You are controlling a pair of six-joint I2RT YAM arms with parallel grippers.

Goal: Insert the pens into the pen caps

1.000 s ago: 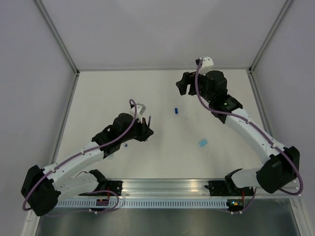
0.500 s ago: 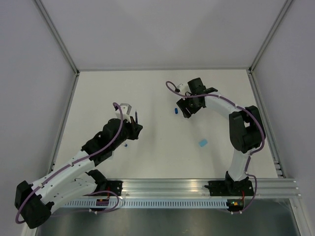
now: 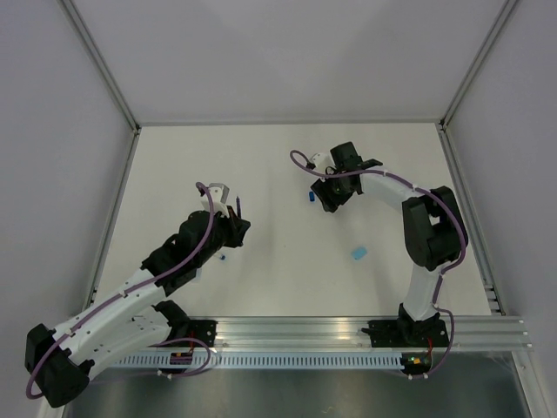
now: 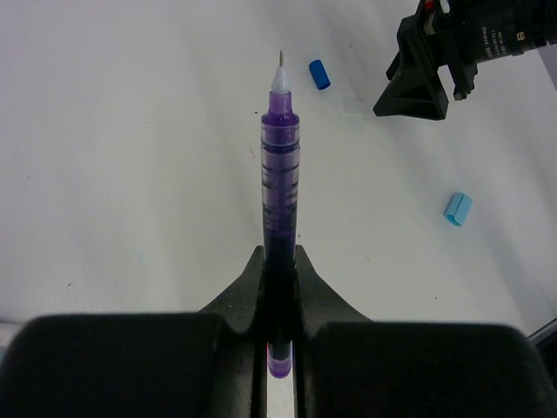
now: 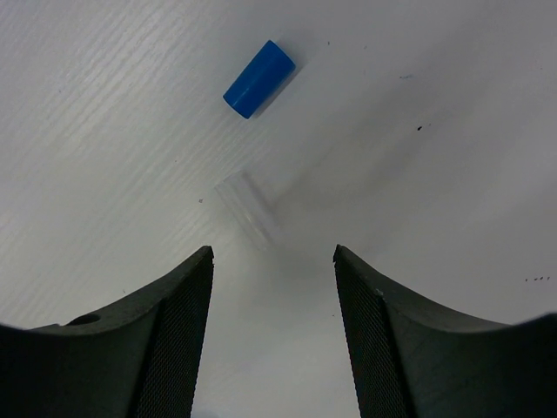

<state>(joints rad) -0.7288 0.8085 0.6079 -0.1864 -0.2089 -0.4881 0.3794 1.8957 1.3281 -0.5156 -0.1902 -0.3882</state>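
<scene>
My left gripper [image 3: 236, 223] is shut on the dark purple pen [image 4: 280, 174], which points forward with its bare tip out, above the table [image 3: 174, 174]. The pen also shows in the top view [image 3: 239, 207]. The dark blue cap [image 3: 311, 198] lies on the table, also in the left wrist view [image 4: 318, 74] and the right wrist view [image 5: 258, 67]. My right gripper [image 3: 327, 202] is open just right of it, low over the table [image 5: 273, 252]. A faint clear stub [image 5: 248, 209] lies just ahead of its fingertips. The light blue cap [image 3: 358, 253] lies nearer. A white-barrelled pen shows partly under my left arm.
The white-barrelled pen's dark blue end [image 3: 224, 257] lies on the table below my left gripper. White walls with metal posts [image 3: 104, 70] enclose the table on three sides. The aluminium rail [image 3: 296, 335] with the arm bases runs along the near edge.
The right arm has swung from the back of the table down beside the dark blue cap. The left arm has drawn left and back a little with the pen in it.
</scene>
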